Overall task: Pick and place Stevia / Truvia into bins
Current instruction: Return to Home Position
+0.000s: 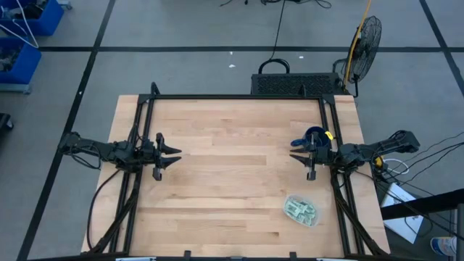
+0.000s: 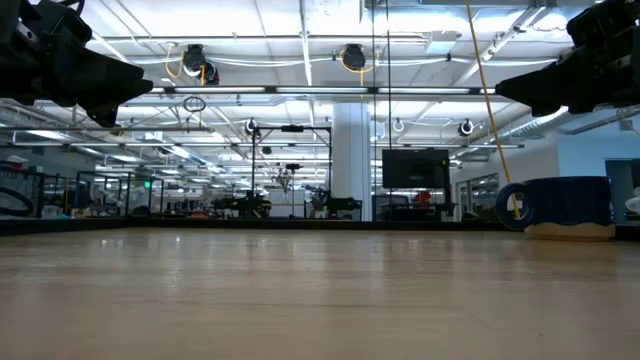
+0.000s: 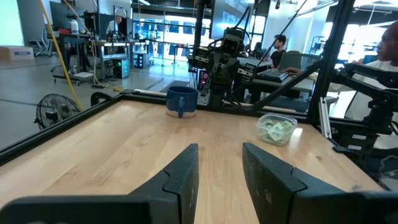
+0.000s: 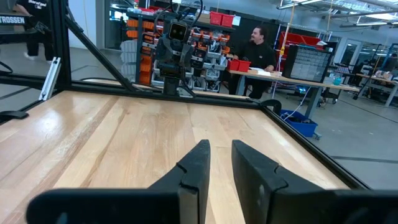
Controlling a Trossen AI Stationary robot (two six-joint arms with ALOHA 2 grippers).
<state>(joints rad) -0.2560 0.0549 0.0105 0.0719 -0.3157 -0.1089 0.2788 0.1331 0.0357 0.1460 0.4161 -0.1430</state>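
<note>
Big open workshop: grey floor with black tape lines and a light butcher-block table [image 1: 232, 181] in a black frame. From above, a black floor fan [image 1: 366, 40] stands past the upper right corner and blue crates [image 1: 22, 43] sit at the upper left.

The left gripper [image 1: 177, 156] hangs over the left side of the table, fingers parted and empty. The right gripper [image 1: 296, 154] mirrors it over the right side, just beside a dark blue mug [image 1: 317, 136]. I can't tell if anything's in the mug.

The clear container [image 1: 301, 210] sits toward the table's lower right, well apart from both grippers. The Stevia packets [image 1: 299, 209] are piled inside it, green and white, too jumbled to count from up here.

Low view: mostly bare wood with the hall behind. The mug stands at the right. The arms are just dark shapes cut off at the top corners, so there's no read on the fingers here.

Left wrist view: its own fingers are a moderate gap apart with nothing between them. Across the table you get the mug, the container with its heap of packets, and the right arm next to the mug. A person [image 3: 280, 45] sits at a desk in the background.

Right wrist view: the fingers are closer together, just a narrow gap, nothing held. The left arm stands at the far edge of the table, with another seated person [image 4: 256, 40] beyond it.
</note>
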